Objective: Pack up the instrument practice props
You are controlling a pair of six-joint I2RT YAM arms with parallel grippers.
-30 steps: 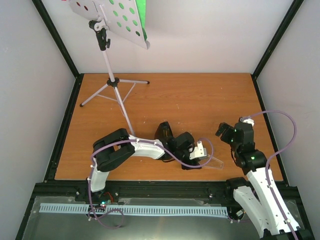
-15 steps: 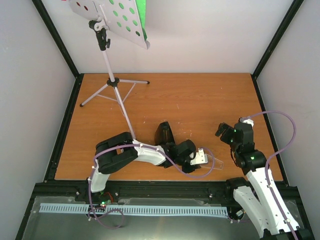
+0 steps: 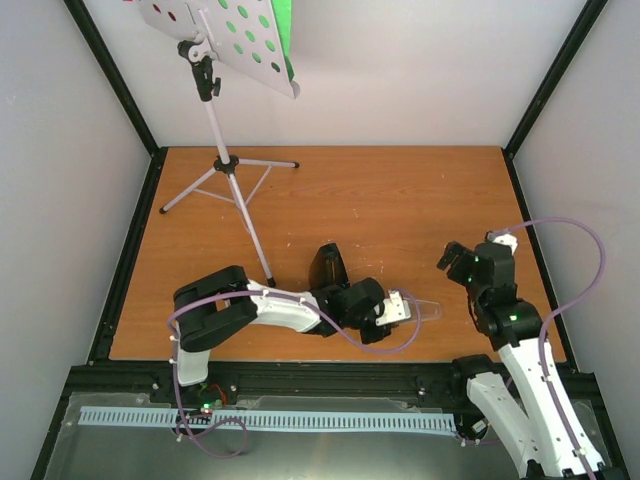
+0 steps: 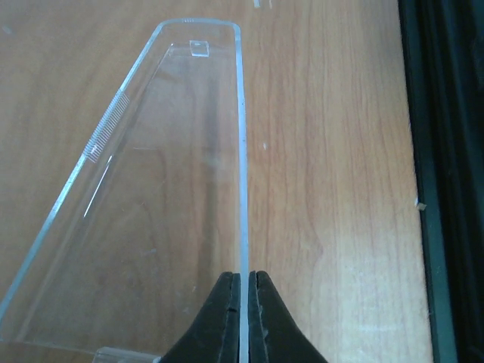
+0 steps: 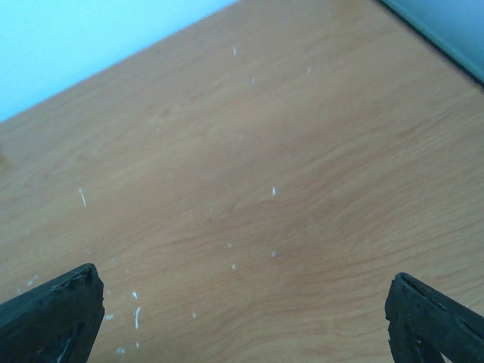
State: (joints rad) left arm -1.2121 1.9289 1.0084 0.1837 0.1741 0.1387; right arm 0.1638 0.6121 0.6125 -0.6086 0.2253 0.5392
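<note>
**left fingers close on the metronome's clear cover**

top view: a second ago the left fingers point(image 3: 394, 323) stood apart over the clear cover point(image 3: 428, 311); now they are pressed onto it, and the left hand has barely moved from its place near the near edge. the cover lies just right of the black pyramid metronome point(image 3: 327, 268), between it and the right fingers point(image 3: 450, 258), which are spread wide and holding nothing. my reading is that the grasp is made, so the cover can next be lifted and fitted back over the metronome. far behind and left of the metronome, the music stand point(image 3: 215, 115) is still up on thin silver tripod legs. its pale perforated tray carries the green music sheets point(image 3: 284, 28), so that part of the packing is untouched.

left wrist view: the dark, tapered left fingers point(image 4: 225, 302) pinch one thin raised wall of the cover point(image 4: 166, 189), with only that strip of plastic between their tips. the cover is glossy, see-through and rigid-looking, narrowing to a rounded end with a small square notch and a ribbed strip along one side. it rests on the matt wood-grain desk point(image 4: 333, 189). a hold on so thin and slick an edge could slip.

right wrist view: only the two black right fingers point(image 5: 53, 310) show, at opposite corners, above bare speckled desk point(image 5: 249, 166).
</note>
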